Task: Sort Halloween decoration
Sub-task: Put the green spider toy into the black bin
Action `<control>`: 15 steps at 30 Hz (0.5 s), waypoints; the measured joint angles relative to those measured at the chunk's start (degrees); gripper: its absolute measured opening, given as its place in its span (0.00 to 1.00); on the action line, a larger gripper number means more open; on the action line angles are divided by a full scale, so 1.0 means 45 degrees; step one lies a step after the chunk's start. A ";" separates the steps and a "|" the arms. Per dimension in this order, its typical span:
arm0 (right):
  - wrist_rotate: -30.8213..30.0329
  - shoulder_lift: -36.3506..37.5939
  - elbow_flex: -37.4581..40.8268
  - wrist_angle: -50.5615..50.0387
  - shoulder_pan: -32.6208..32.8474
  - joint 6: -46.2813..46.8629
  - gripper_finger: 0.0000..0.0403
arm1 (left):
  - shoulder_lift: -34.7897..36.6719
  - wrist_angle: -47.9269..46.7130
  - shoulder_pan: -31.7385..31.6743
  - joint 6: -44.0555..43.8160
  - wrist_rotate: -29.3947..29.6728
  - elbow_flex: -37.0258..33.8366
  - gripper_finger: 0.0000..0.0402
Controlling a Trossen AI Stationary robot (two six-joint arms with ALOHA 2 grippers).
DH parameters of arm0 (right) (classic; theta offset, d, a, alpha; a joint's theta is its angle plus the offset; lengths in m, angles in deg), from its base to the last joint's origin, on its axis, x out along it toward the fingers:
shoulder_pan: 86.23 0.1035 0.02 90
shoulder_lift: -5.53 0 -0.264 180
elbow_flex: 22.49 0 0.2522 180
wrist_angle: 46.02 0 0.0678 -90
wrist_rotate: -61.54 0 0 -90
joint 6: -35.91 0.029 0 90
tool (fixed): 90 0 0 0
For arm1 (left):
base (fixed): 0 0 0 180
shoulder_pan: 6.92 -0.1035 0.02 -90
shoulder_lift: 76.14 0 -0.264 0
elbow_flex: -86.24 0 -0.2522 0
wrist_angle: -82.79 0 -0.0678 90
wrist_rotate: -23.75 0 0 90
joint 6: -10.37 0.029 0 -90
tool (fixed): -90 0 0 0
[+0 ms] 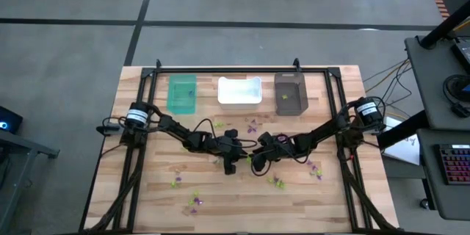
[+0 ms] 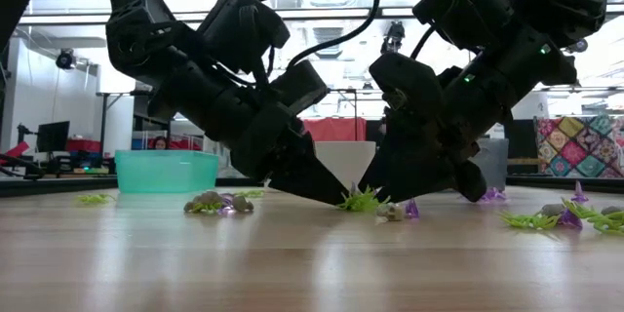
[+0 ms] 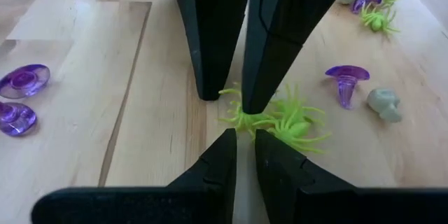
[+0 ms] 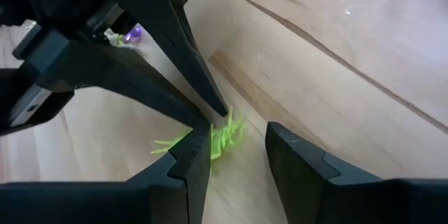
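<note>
The decoration is a scatter of tiny purple, lime-green and pale grey trinkets on the wooden table. A lime-green spider lies mid-table, where both grippers meet tip to tip. My left gripper points at it from the left, its fingers open by a narrow gap, and the spider's legs reach the mouth of that gap. My right gripper comes from the right and is open, with the spider beside one of its fingers. In the high view the left gripper and the right gripper are tipped down at the table. My left gripper: I cannot tell whether its fingertips touch the spider's legs; bare wood shows in the gap between the fingers. My right gripper has one fingertip standing against the spider's legs, slanting down from the table's right. The spider lies flat on the table, not pinched.
A teal bin, a white bin and a dark brown bin stand in a row along the far edge. Other trinkets lie near the grippers and toward the near edge.
</note>
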 joint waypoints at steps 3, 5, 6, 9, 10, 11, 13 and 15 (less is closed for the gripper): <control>-0.0005 -0.0005 0.0000 -0.0015 -0.0017 -0.0015 0.28 | -0.0017 0.0005 0.0000 -0.0046 0.0000 0.0000 0.10; -0.0005 -0.0005 0.0000 -0.0015 -0.0020 -0.0024 0.26 | -0.0022 0.0036 0.0000 -0.0046 0.0000 0.0000 0.10; -0.0006 -0.0005 0.0000 -0.0016 -0.0025 -0.0024 0.25 | -0.0022 0.0053 0.0000 -0.0051 0.0000 0.0005 0.10; -0.0005 -0.0007 0.0000 -0.0019 -0.0025 -0.0024 0.21 | -0.0037 0.0114 0.0000 -0.0088 -0.0005 0.0005 0.10; -0.0005 -0.0010 0.0000 -0.0019 -0.0025 -0.0024 0.19 | -0.0037 0.0121 0.0000 -0.0101 -0.0005 0.0005 0.10; -0.0005 -0.0015 0.0000 -0.0019 -0.0025 -0.0025 0.17 | -0.0037 0.0126 0.0000 -0.0113 -0.0005 0.0005 0.10; -0.0005 -0.0015 0.0000 -0.0019 -0.0025 -0.0035 0.12 | -0.0037 0.0132 0.0000 -0.0159 -0.0005 0.0005 0.10; -0.0010 -0.0015 0.0000 -0.0014 -0.0025 -0.0068 0.07 | -0.0037 0.0140 0.0000 -0.0207 -0.0005 0.0005 0.10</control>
